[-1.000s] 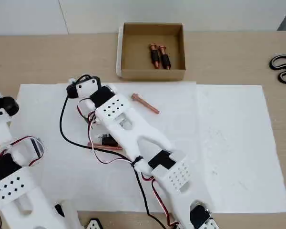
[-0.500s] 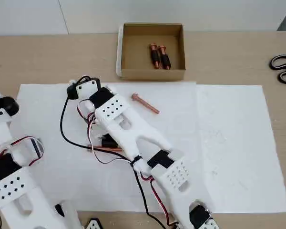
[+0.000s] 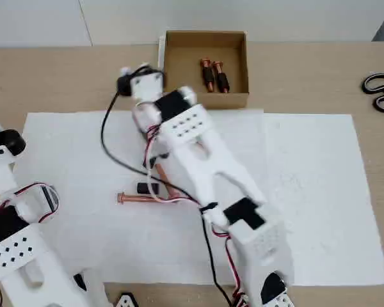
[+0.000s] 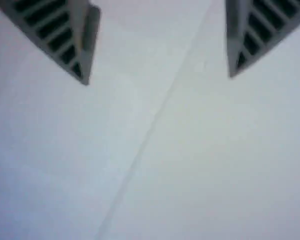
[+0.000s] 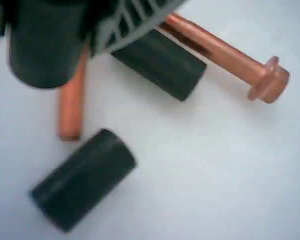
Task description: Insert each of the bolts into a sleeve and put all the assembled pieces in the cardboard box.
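My right arm (image 3: 185, 128) stretches across the white paper toward the cardboard box (image 3: 173, 64), which holds two assembled pieces (image 3: 214, 75). In the right wrist view my right gripper (image 5: 75, 35) is shut on a black sleeve (image 5: 40, 47) held close to the lens. Below it lie a second sleeve (image 5: 160, 65) beside a copper bolt (image 5: 225, 55), a third sleeve (image 5: 82, 177), and another bolt shaft (image 5: 71, 107). From above, a bolt (image 3: 141, 197), a sleeve (image 3: 144, 187) and a slanted bolt (image 3: 165, 184) lie left of the arm. My left gripper (image 4: 157, 75) hangs open over bare paper.
The white paper sheet (image 3: 320, 192) covers most of the wooden table. Scissors (image 3: 381, 91) lie at the far right edge. My left arm (image 3: 16, 246) stands at the near left corner.
My right arm has swung away from me toward the box, uncovering the sleeve and bolts on the paper and covering the bolt that lay near the box. The left arm has not moved.
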Robot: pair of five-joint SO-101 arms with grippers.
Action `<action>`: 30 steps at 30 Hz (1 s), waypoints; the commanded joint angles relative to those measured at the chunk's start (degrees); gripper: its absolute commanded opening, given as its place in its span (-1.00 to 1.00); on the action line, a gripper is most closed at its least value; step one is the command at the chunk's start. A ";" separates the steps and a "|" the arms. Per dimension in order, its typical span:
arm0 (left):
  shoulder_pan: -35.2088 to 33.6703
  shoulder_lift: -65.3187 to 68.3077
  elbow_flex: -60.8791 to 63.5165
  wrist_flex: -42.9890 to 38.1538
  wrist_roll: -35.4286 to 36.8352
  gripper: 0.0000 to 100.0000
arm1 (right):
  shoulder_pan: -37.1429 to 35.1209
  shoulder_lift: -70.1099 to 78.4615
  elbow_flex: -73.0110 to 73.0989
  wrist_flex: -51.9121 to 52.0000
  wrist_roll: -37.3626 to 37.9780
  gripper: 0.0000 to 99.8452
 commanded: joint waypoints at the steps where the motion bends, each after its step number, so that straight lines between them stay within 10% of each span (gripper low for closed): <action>1: 0.26 -1.05 -0.22 0.18 0.35 -0.65 | 7.96 -8.22 -3.16 1.80 -0.18 -0.99; 19: 0.26 -1.05 -0.22 0.26 0.35 -0.65 | 24.04 -9.19 9.14 -5.93 1.32 -0.99; 30: 0.26 -1.05 -0.22 0.18 0.35 -0.65 | 20.00 -24.04 9.58 -5.32 1.32 -0.99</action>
